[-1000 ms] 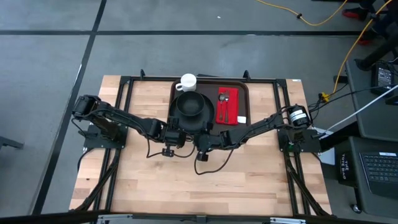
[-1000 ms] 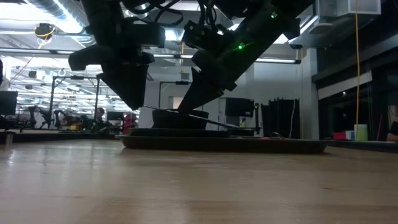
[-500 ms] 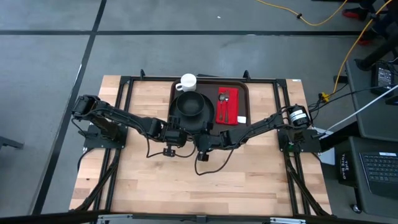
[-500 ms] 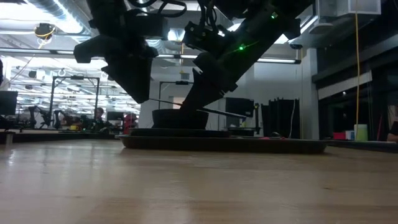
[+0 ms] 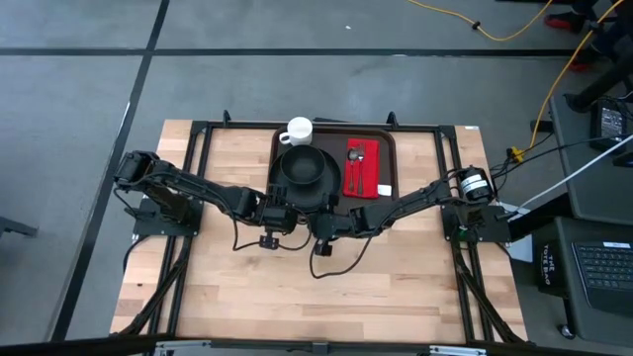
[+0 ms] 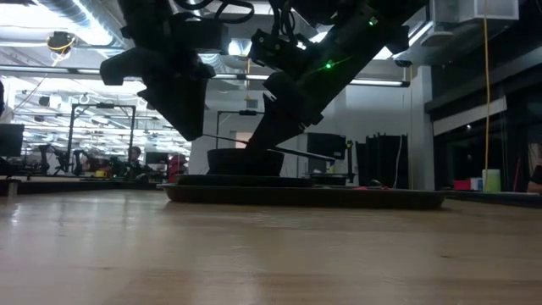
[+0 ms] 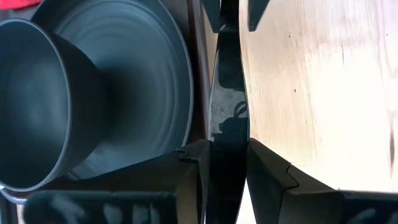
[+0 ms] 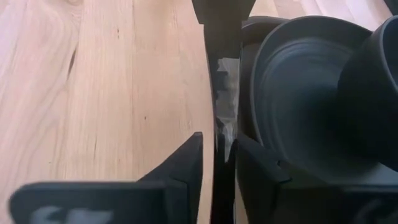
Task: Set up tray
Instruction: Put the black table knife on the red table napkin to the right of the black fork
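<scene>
The dark brown tray (image 5: pixel 387 148) lies at the table's far middle. It carries a white cup (image 5: pixel 299 130), a black bowl (image 5: pixel 305 166) standing on a round black plate (image 5: pixel 287 190), and a red napkin (image 5: pixel 363 176) with cutlery on it. Both grippers are at the tray's near long edge: my left gripper (image 5: pixel 280 210) near the left corner, my right gripper (image 5: pixel 330 220) just to its right. The left is shut on a metal knife above the tray, and the right is closing on the same knife. In the low view the tray (image 6: pixel 373 197) lies flat on the table. My left gripper (image 7: pixel 227 155) pinches the knife between its two fingers, beside the plate (image 7: pixel 143 68). The fingers are above the rim. My right gripper (image 8: pixel 219 149) has the same knife between its two fingers, pointing the opposite way along it, with the plate (image 8: pixel 292 93) beside it.
Bare wooden tabletop (image 5: pixel 326 287) stretches from the tray to the near edge. Black frame rails (image 5: pixel 198 148) run along the table's left, right and far sides. Arm cables (image 5: pixel 321 259) hang over the table just near of the grippers.
In the low view my left arm has shifted slightly up and toward the table's right, then held still. The tray has stayed flat on the table, and my right arm has kept still.
</scene>
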You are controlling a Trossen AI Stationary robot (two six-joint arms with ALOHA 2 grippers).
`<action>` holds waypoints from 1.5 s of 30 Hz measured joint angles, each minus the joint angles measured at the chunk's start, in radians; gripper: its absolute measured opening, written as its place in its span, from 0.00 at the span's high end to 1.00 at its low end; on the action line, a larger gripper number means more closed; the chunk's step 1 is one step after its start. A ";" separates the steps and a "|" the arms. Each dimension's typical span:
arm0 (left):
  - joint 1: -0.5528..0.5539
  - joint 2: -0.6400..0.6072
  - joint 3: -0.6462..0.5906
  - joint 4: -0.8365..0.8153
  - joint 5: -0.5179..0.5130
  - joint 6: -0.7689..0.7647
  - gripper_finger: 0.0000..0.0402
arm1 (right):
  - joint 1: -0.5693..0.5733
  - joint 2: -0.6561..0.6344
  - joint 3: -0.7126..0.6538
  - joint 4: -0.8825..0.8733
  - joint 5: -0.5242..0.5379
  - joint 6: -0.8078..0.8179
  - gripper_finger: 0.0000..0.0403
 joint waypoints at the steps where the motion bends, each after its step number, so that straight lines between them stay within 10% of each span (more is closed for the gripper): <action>1: 0.000 0.000 0.000 0.000 0.001 0.000 0.83 | 0.000 0.000 0.000 0.000 0.000 0.000 0.77; 27: 0.000 -0.023 0.000 -0.009 0.052 0.004 0.68 | 0.000 -0.001 0.000 0.001 -0.034 0.034 0.89; 45: 0.000 -0.406 -0.113 -0.009 0.049 0.053 0.75 | -0.002 -0.010 0.000 -0.018 -0.052 0.033 0.89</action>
